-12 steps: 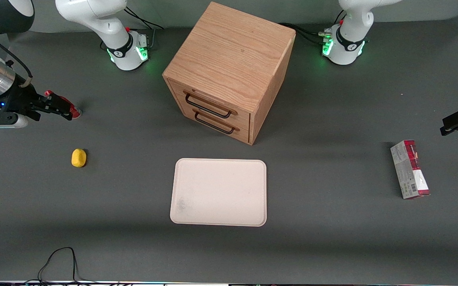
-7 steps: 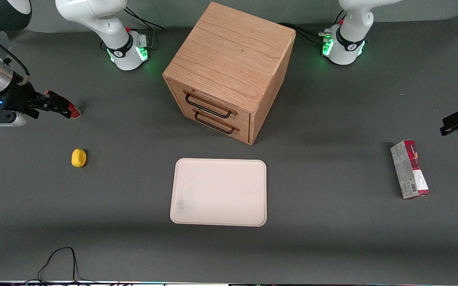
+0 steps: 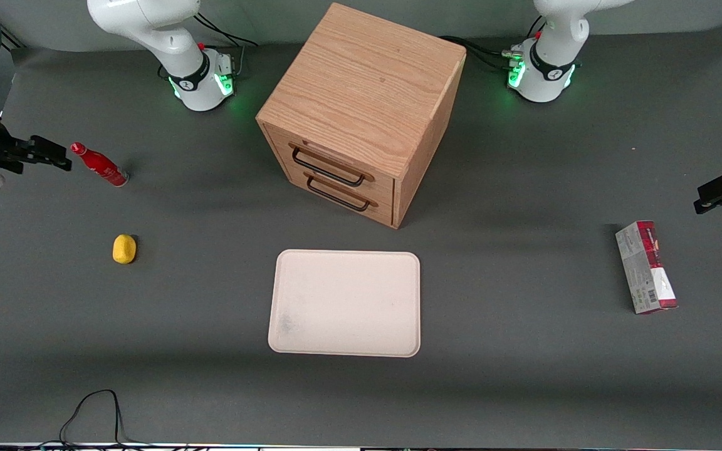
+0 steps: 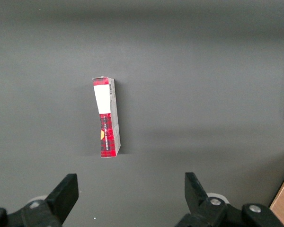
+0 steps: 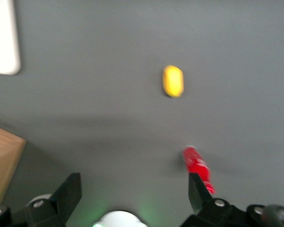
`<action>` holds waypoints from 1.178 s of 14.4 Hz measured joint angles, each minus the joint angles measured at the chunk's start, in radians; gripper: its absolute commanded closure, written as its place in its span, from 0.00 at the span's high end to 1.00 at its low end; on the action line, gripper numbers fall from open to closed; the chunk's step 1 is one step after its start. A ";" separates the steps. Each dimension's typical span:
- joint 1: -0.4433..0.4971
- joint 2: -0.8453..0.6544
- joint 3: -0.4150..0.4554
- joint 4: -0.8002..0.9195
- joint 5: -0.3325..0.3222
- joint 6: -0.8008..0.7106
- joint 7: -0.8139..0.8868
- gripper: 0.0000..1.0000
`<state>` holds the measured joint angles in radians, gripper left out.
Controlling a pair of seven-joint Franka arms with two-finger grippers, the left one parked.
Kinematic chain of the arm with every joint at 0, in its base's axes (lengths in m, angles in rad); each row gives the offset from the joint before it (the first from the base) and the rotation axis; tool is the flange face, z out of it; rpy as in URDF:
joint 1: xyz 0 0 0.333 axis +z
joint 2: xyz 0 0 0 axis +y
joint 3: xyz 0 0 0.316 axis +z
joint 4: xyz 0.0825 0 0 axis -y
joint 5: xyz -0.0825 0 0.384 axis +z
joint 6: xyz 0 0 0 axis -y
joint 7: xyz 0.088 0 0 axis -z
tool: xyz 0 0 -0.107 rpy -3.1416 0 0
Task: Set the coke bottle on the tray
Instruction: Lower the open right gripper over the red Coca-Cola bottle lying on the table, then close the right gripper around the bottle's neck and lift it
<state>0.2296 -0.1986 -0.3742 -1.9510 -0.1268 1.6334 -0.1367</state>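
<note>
The coke bottle (image 3: 99, 165), slim and red with a red cap, rests on the dark table, free of any grip. My right gripper (image 3: 54, 156) is high above it, off toward the working arm's end of the table, and does not touch it. In the right wrist view the gripper (image 5: 135, 189) is open wide and empty, and the bottle (image 5: 197, 168) shows close to one finger. The cream tray (image 3: 344, 303) lies flat and empty in front of the wooden cabinet, nearer the front camera; its corner shows in the right wrist view (image 5: 2, 42).
A wooden two-drawer cabinet (image 3: 361, 113) stands mid-table. A small yellow object (image 3: 124, 248) lies nearer the front camera than the bottle. A red-and-grey carton (image 3: 646, 266) lies toward the parked arm's end. A cable (image 3: 94, 413) loops at the table's near edge.
My gripper has drawn back from the bottle toward the working arm's end of the table. The bottle stays in place and now shows in full.
</note>
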 measured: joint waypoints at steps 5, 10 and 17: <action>-0.003 -0.276 -0.227 -0.432 -0.227 0.251 -0.100 1.00; -0.002 -0.326 -0.479 -0.672 -0.360 0.531 -0.173 1.00; 0.001 -0.308 -0.547 -0.764 -0.390 0.649 -0.174 0.90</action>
<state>0.2307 -0.5068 -0.9212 -2.7150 -0.5171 2.2827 -0.3112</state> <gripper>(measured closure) 0.004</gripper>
